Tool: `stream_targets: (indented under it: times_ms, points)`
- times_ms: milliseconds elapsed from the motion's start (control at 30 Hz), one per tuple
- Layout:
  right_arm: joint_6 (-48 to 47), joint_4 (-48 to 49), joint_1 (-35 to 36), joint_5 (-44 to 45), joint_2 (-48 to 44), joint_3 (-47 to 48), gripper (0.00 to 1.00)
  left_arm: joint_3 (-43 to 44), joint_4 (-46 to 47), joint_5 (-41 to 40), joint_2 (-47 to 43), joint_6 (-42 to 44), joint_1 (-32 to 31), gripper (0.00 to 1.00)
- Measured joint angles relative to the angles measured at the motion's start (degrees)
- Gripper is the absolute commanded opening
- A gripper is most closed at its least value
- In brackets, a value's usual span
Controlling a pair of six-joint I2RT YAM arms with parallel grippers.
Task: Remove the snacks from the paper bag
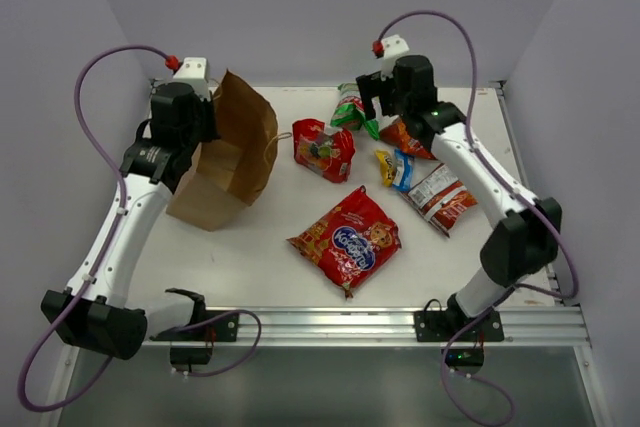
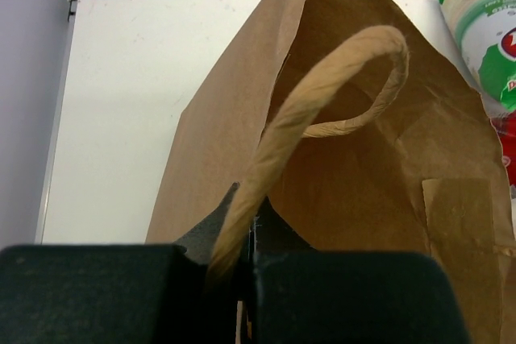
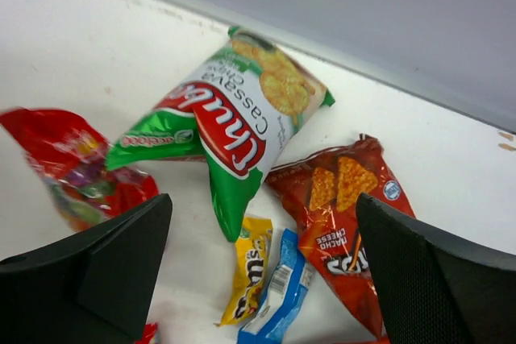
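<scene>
The brown paper bag [image 1: 228, 152] is at the left of the table, and my left gripper [image 1: 205, 125] is shut on its rim. In the left wrist view the fingers [image 2: 250, 235] pinch the bag [image 2: 363, 191] where its twisted handle [image 2: 339, 78] starts. The snacks lie on the table: a large red packet with a blue logo [image 1: 347, 239], a small red one [image 1: 323, 147], a green-and-white one [image 1: 350, 107], an orange one [image 1: 405, 137], a small yellow one, a small blue one and a red-and-white one [image 1: 440, 197]. My right gripper [image 1: 372, 105] is open and empty above them [image 3: 264, 199].
The right wrist view shows the green-and-white packet [image 3: 234, 114], the orange packet [image 3: 347, 215], the yellow packet, the blue packet and the small red packet [image 3: 72, 163]. The back wall is close behind them. The table's raised metal edge [image 1: 400, 322] runs along the front.
</scene>
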Motion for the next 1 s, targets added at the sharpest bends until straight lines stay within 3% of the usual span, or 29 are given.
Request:
stream_targets:
  times_ms: [167,400,633,767,800,967,1000]
  points:
    - [6.7,-5.2,0.0,0.1,-15.7,0.6,0.99,3.8,0.0,1.0,3.0,-1.3,1.0,0.0]
    - [15.6,-5.6,0.0,-2.2,-40.9,-12.1,0.99,5.7,2.1,6.3,6.8,-5.8,5.6,0.0]
    - [20.3,-7.2,0.0,-5.4,-50.9,-21.8,0.99,5.5,5.2,9.3,12.1,-6.9,9.5,0.0]
    - [20.7,-9.9,0.0,-6.2,-52.4,-23.8,0.99,5.0,6.5,10.8,12.6,-7.2,11.2,0.23]
    - [20.7,-10.3,0.0,-6.2,-52.7,-23.9,0.99,5.0,6.6,10.9,12.5,-7.1,11.5,0.34]
    - [20.9,-11.0,0.0,-5.7,-55.8,-24.7,0.99,5.0,6.6,10.9,12.0,-6.8,12.3,0.58]
    - [21.0,-11.1,0.0,-5.4,-56.4,-24.7,0.99,5.0,6.4,10.6,11.7,-6.6,12.3,0.67]
